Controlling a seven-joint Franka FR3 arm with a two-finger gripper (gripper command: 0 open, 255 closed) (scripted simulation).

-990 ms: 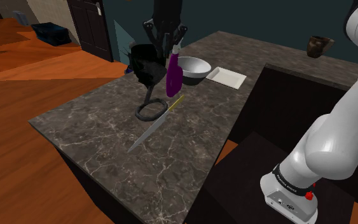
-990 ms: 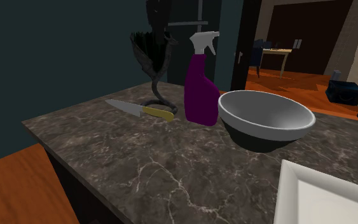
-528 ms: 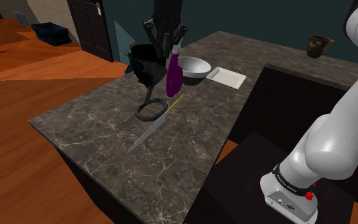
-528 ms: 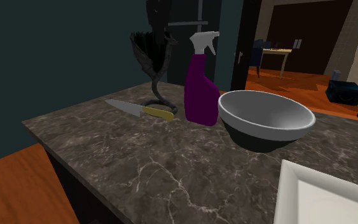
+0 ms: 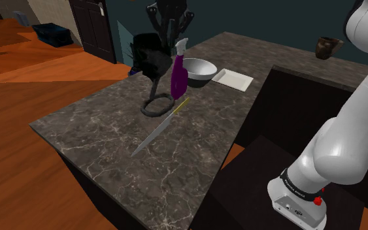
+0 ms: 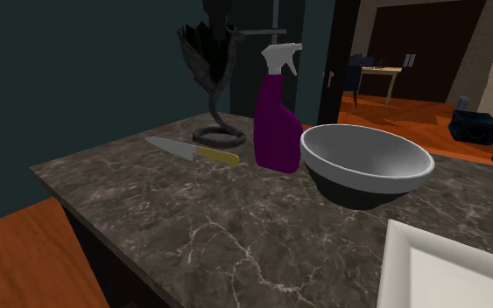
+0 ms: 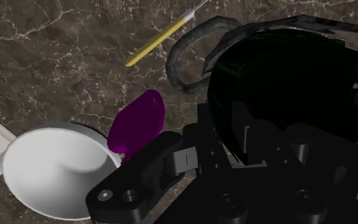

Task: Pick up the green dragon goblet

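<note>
The goblet point(image 5: 151, 59), dark with only a trace of green on its cup, stands tilted near the desk's point(image 5: 104, 134) far edge, with its coiled foot low over the marble. I cannot tell whether the foot rests on the desk or hangs just clear of it. Its long axis leans to one side through the thin, curved stem to the cup, and the pincer point(image 5: 170, 31) sits above and to one side of that axis, pointing down. The pincer appears clenched on the cup's rim, though it is black against the dark cup and the contact itself is hard to make out. By my reading, the coming move depends on this alignment: the load hangs off to one side of the grip, so a plain vertical lift may tilt it.

A purple spray bottle point(image 5: 178, 73) stands just beside the cup on the shoulder view's right, close enough to be brushed by any sideways swing. A yellow-handled knife point(image 5: 159, 127) lies flat by the foot. A pale bowl point(image 5: 199, 68) stands beyond the bottle.
</note>
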